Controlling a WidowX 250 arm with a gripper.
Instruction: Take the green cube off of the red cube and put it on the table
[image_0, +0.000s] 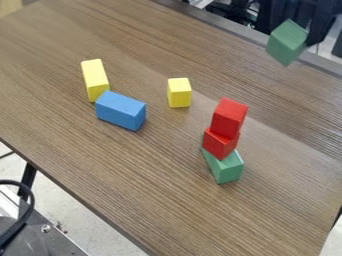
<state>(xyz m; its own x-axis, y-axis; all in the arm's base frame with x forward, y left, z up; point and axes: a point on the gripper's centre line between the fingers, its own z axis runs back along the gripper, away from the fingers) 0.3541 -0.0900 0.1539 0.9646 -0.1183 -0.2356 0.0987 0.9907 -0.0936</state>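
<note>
I have my gripper at the upper right of the frame, its claw clamped on the green cube. The cube hangs there in the air, tilted so that one corner points down, and in my view it overlaps the table's far edge. It is well apart from the red cube, which sits right of centre at the top of a stack. Directly under that I see a lower red block, turned a little differently, and beneath both a green block resting on the wood-grained table.

Near the middle, up and to the left of my stack, stands a small yellow block. Further toward the upper left I have a longer yellow block, with a blue block just beside its lower end; I can't tell whether those two touch. A black cable curves at the lower left.
</note>
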